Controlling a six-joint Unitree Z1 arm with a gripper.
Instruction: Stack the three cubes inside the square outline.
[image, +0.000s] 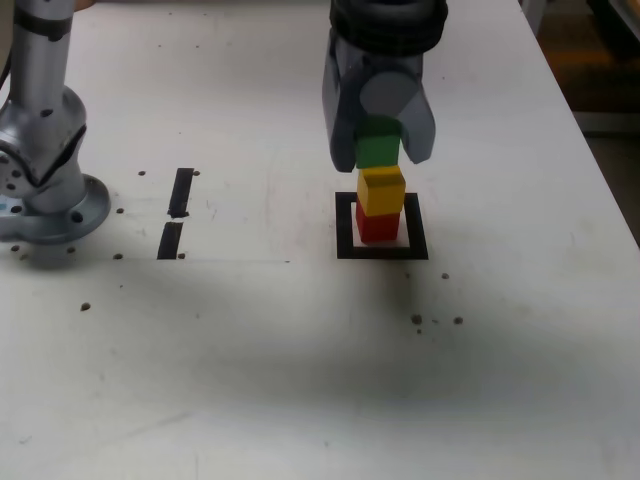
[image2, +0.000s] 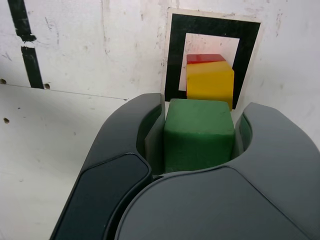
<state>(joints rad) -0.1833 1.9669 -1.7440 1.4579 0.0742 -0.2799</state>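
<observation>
You're bringing the arm (image: 388, 25) in from the top edge of the exterior view, and its gripper (image: 382, 152) is pointing down toward the table (image: 250, 350), hanging over the square outline (image: 346, 230). Your fingers are clamping on the green cube (image: 378, 148), one finger pressing each side; the cube is sitting between them near the tips, its front face and top showing in the wrist view. In the exterior view it's lining up just above the yellow cube (image: 382, 195), a touch toward that view's left. You're covering part of the yellow cube with the green one in the wrist view, so whether those two are touching isn't showing clearly. The yellow cube is resting on the red cube (image: 379, 228), sitting slightly off square to it, and the red cube is standing on the white inside the outline's black border. Two short black strips (image: 181, 192) are lying well apart from the stack, toward the exterior view's left, one strip running nearly in line with the other
</observation>
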